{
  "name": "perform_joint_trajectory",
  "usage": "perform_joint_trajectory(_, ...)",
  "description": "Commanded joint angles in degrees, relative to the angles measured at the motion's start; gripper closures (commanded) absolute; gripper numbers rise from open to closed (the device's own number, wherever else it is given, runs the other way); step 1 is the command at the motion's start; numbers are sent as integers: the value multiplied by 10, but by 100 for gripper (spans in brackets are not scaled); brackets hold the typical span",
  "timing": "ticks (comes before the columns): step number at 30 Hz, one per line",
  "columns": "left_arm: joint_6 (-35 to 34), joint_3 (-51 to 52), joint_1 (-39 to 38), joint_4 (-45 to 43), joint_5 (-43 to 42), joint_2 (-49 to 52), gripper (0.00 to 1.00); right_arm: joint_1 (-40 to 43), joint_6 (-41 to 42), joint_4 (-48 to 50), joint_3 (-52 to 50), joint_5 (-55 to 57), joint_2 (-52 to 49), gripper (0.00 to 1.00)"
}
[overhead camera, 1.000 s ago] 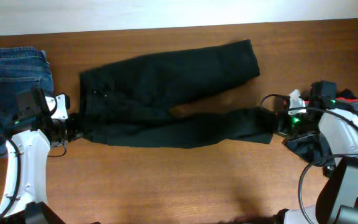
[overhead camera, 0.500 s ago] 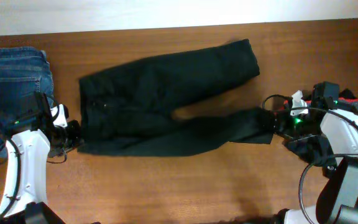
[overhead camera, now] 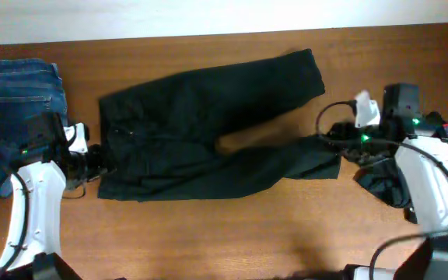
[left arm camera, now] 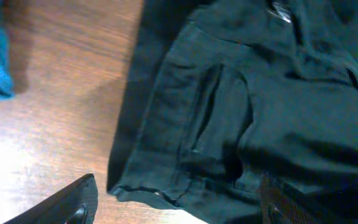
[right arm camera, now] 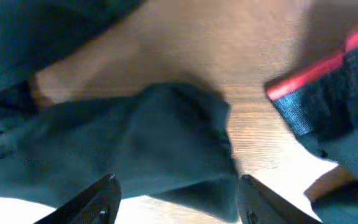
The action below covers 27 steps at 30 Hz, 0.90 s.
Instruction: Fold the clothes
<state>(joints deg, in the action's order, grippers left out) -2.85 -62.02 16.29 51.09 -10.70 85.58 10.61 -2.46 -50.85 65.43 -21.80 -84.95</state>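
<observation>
Trousers (overhead camera: 208, 132), plain black, lie flat across the middle of the table (overhead camera: 232, 233). The waist points to 9 o'clock, one leg runs to 2 o'clock and the other to 3 o'clock, and a wedge of bare wood shows where they part.

My left pincer (overhead camera: 98, 163) sits at 9 o'clock, right at the near corner of the waist. Its fingers (left arm camera: 73, 200) stand wide apart and hold nothing, with that corner of cloth lying on the wood between them.

My right pincer (overhead camera: 337, 141) is at 3 o'clock, over the end of the lower leg. It is spread apart too, and the cuff lies loose in the gap, not clamped.

Just past it, at 3 o'clock, a second dark garment (overhead camera: 383, 183) is heaped, its grey waistband (right arm camera: 309, 99) edged in red. Blue jeans (overhead camera: 18, 101) lie at 10 o'clock, beside my left arm.
</observation>
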Motion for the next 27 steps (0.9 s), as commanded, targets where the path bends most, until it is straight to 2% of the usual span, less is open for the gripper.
perform_joint_trajectory(1,59,-1,-41,-10,-15,-17,18,-59,-7,-22,37,69,23,34)
perform_joint_trajectory(3,70,-1,-66,-16,-15,-17,18,-97,-10,-33,45,88,23,30)
perform_joint_trajectory(10,80,0,-142,-8,47,-17,17,-196,-117,-47,45,90,21,25)
perform_joint_trajectory(16,154,0,-184,-3,42,-17,17,-224,-265,-42,44,90,14,26)
perform_joint_trajectory(18,207,0,-204,-12,16,-17,18,-226,-313,-42,43,90,5,25)
perform_joint_trajectory(21,326,0,-238,-40,-13,-17,17,-227,-403,-42,43,88,-17,24)
perform_joint_trajectory(25,494,0,-280,-52,-13,-17,13,-226,-510,-42,43,88,-48,25)
perform_joint_trajectory(26,545,0,-289,-49,-9,-16,7,-226,-532,-42,43,88,-55,27)
perform_joint_trajectory(27,579,0,-293,-48,0,-16,7,-226,-546,-42,43,88,-59,27)
